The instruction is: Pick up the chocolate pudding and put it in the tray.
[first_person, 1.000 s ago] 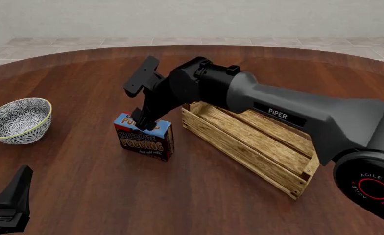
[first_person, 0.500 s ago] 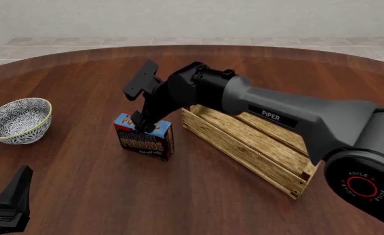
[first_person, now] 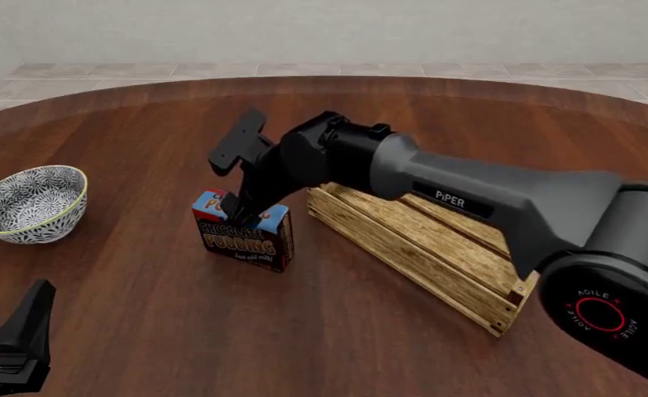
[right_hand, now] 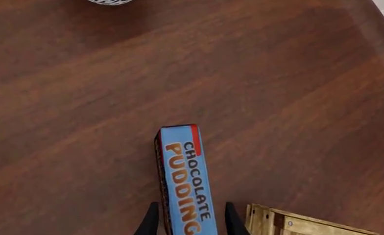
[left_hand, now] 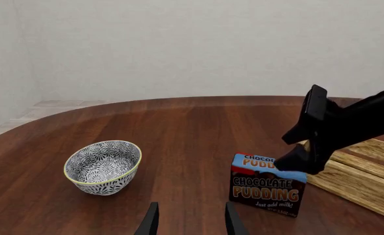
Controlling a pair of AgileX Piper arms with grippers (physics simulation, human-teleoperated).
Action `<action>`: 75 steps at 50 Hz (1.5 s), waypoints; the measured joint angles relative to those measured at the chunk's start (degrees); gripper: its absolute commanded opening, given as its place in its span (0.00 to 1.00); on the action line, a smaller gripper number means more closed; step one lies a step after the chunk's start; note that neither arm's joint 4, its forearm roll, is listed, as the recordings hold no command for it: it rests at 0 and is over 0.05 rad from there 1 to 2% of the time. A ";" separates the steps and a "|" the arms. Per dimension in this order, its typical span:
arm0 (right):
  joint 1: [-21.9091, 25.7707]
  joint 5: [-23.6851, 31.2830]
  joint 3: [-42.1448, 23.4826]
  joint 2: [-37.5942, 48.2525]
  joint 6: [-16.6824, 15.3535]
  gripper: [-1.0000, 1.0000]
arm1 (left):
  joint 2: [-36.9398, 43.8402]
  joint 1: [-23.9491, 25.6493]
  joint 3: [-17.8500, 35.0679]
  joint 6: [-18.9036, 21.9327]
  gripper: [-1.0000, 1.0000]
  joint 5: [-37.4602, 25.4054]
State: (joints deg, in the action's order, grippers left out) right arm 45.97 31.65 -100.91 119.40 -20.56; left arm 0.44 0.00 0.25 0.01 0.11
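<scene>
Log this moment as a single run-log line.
right gripper: open, straddling chocolate pudding top | pudding: upright on table, beside tray | left gripper: open, idle | placed: no

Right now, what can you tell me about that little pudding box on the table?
The chocolate pudding is a small cardboard-looking carton standing upright on its narrow edge on the wooden table. Its top is blue with orange "CHOCOLATE PUDDING" lettering; the dark brown and red front adds "Just add milk!". It sits beside the slatted wooden tray, apart from it, with the patterned bowl farther off. The right claw straddles its top, one finger on each side; whether they press it is unclear.
</scene>
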 measured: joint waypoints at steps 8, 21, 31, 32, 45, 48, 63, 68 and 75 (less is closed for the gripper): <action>-0.11 -0.08 -0.07 0.45 0.16 1.00 | 0.00 0.00 0.00 0.00 1.00 0.00; -0.34 -0.46 -0.14 1.31 0.49 1.00 | 0.00 0.00 0.00 0.00 1.00 0.00; -0.42 -0.93 0.03 2.01 0.87 1.00 | 0.00 0.00 0.00 0.00 1.00 0.00; -0.43 -0.96 0.02 2.09 0.92 1.00 | 0.00 0.00 0.00 0.00 1.00 0.00; -0.46 -1.22 -0.23 2.99 1.33 1.00 | 0.00 0.00 0.00 0.00 1.00 0.00; -0.46 -1.30 -0.28 3.22 1.43 1.00 | 0.00 0.00 0.00 0.00 1.00 0.00; -0.55 -1.35 -0.68 4.10 1.80 1.00 | 0.00 0.00 0.00 0.00 1.00 0.00; -0.51 -1.33 -0.74 4.17 1.91 1.00 | 0.00 0.00 0.00 0.00 1.00 0.00; -0.47 -1.28 -0.92 4.34 2.02 1.00 | 0.00 0.00 0.00 0.00 1.00 0.00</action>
State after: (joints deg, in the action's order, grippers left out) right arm 45.50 30.37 -101.83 123.74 -18.54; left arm 0.44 0.00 0.25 0.01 0.11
